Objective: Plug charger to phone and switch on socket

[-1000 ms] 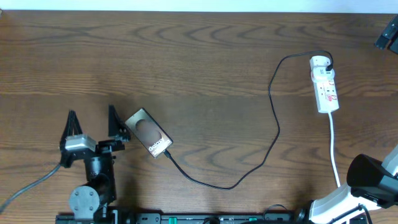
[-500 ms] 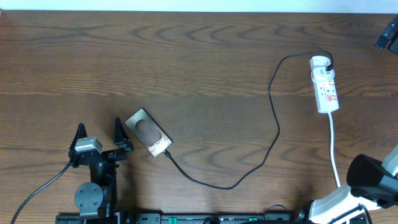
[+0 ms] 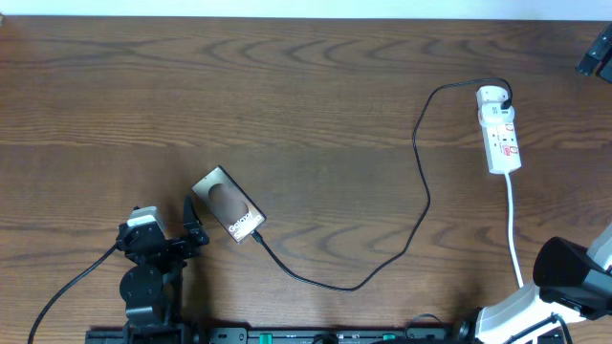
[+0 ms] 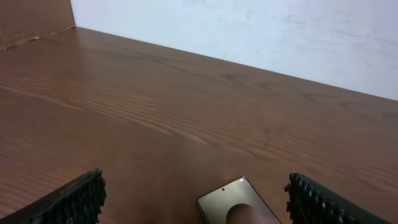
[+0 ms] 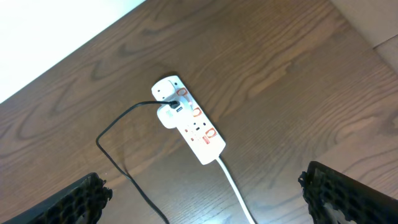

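The phone (image 3: 228, 204) lies flat at the front left, its lettered end towards the lower right. It also shows at the bottom of the left wrist view (image 4: 239, 204). The black charger (image 3: 426, 205) runs from that lettered end in a long curve to the white socket (image 3: 499, 129) at the far right, where its plug sits in the far end. The socket (image 5: 189, 121) and charger (image 5: 118, 155) also show in the right wrist view. My left gripper (image 3: 167, 227) is open and empty, just left of the phone (image 4: 196, 208). My right gripper (image 5: 208, 202) is open and empty, above the table short of the socket.
The socket's white cord (image 3: 513, 229) runs from the strip towards the front edge, past my right arm (image 3: 574, 277) at the front right corner. A white wall stands behind the table (image 4: 249, 25). The tip of my raised right gripper shows at the far right edge of the overhead view.
My left gripper has come down lower and turned, staying open beside the phone. The phone, charger, socket and right arm have not moved.
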`<action>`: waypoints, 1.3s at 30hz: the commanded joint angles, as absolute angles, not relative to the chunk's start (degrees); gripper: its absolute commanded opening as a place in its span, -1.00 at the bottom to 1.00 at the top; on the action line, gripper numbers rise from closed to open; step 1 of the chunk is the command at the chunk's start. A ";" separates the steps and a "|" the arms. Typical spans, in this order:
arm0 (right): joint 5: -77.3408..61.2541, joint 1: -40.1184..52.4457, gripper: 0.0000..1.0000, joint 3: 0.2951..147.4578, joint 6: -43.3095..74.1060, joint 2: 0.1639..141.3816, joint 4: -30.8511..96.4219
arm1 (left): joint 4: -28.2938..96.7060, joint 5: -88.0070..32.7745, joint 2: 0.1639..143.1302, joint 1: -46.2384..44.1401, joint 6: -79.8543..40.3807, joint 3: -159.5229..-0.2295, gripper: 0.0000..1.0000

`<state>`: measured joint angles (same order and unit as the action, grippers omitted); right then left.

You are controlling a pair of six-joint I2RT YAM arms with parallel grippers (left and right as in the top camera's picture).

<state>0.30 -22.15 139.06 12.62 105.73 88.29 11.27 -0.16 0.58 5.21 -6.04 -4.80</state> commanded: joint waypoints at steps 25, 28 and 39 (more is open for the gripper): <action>0.97 -22.09 0.98 139.06 13.23 105.75 88.31 | 12.82 -0.45 0.27 5.56 -5.15 -3.88 0.83; 0.95 -22.09 0.98 139.06 13.23 105.75 88.29 | 12.82 -0.45 0.27 5.56 -5.13 -3.88 0.83; 2.20 -22.09 0.99 139.06 13.21 105.75 90.15 | 12.82 -0.45 0.27 5.56 -5.15 -3.88 0.83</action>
